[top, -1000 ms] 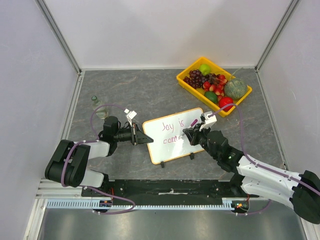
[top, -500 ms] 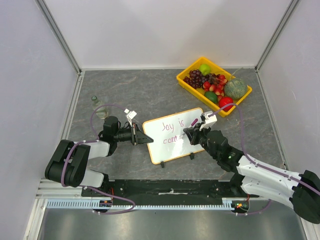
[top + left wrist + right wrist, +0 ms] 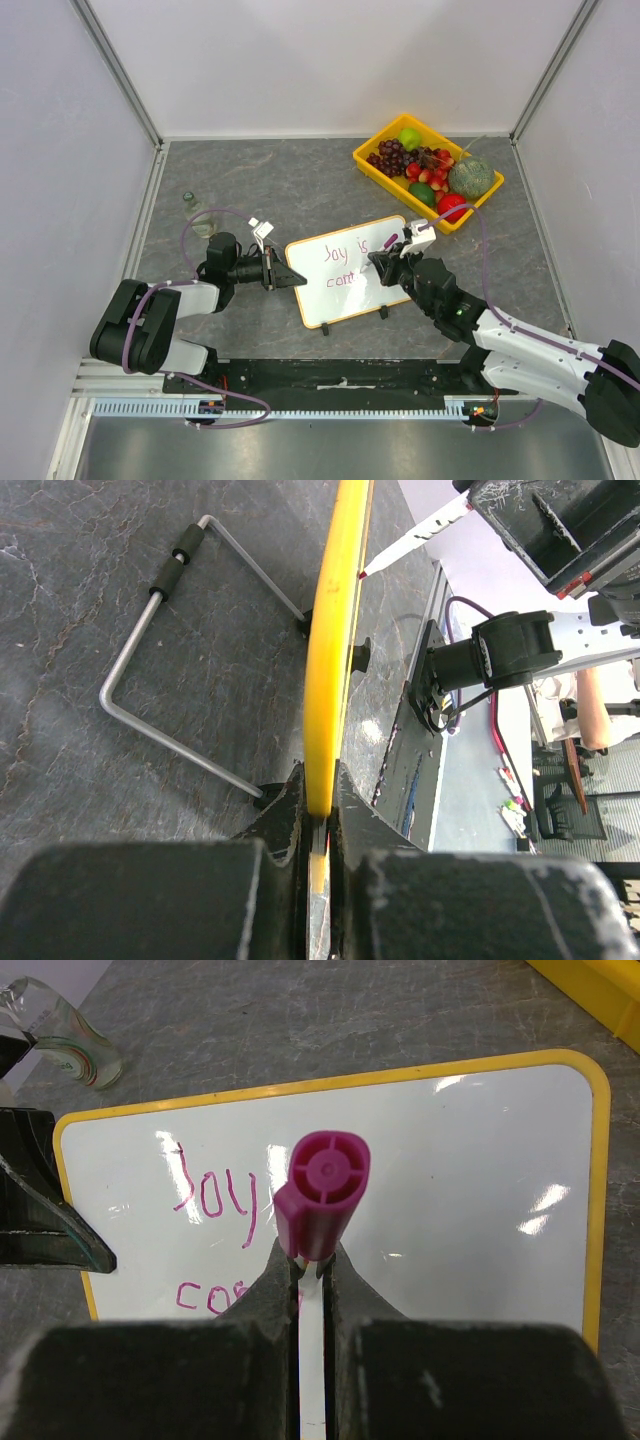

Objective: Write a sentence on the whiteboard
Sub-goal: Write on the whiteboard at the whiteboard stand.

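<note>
Board (image 3: 345,272): centre of the top view, leaning on a wire stand (image 3: 170,680), feet on the table (image 3: 280,180). Thin, stiff, glossy, and likely light, so expect it to skid or rock under pen pressure. Take it only by the frame edge, never the slick face.

Sentence (image 3: 348,262): pink, two lines. "Joy is" is done and the lower line reads about "conta", so you are probably mid-word.

Left fingers (image 3: 283,278): clamped narrow on the board's left edge, bracing it. That is a good hold, low and square.

Right fingers (image 3: 385,265): pinched on the marker (image 3: 320,1185) below its cap end, with the tip (image 3: 362,573) at the board face by the lower line. You cannot tell whether it actually touches. The barrel is slim and smooth, so grip firm and press light.

Outward: a yellow fruit tray (image 3: 375,165) at upper right, close to the board's corner, and a small glass bottle (image 3: 195,212) at left, well apart from the board.
</note>
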Tool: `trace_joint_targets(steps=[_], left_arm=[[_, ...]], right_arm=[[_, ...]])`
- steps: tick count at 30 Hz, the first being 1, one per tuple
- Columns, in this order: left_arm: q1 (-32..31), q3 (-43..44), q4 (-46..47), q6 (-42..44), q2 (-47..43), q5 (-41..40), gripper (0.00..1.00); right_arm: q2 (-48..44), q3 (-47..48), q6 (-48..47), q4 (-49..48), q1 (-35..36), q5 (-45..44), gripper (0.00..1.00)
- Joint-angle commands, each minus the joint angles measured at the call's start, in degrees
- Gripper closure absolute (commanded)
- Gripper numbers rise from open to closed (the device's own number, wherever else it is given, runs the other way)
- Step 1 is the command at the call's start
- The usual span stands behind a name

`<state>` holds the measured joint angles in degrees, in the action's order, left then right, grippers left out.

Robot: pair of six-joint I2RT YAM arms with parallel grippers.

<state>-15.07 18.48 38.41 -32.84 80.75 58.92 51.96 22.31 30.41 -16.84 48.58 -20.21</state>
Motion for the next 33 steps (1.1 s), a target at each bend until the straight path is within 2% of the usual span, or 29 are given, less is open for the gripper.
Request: trace_joint_targets(steps=[1, 16, 33], left_arm=[[0.0, 0.6, -1.1, 0.9, 0.9, -2.8, 0.98], [0.0, 0.6, -1.0, 0.9, 1.1, -2.9, 0.98], [0.0, 0.6, -1.1, 0.9, 1.1, -2.8, 0.98]], right_arm=[[-0.2, 0.8, -0.7, 0.1, -0.2, -0.4, 1.0], [-2.8, -2.8, -0.7, 2.3, -0.2, 0.4, 1.0], [-4.4, 2.7, -1.4, 3.6, -0.9, -1.2, 1.0]])
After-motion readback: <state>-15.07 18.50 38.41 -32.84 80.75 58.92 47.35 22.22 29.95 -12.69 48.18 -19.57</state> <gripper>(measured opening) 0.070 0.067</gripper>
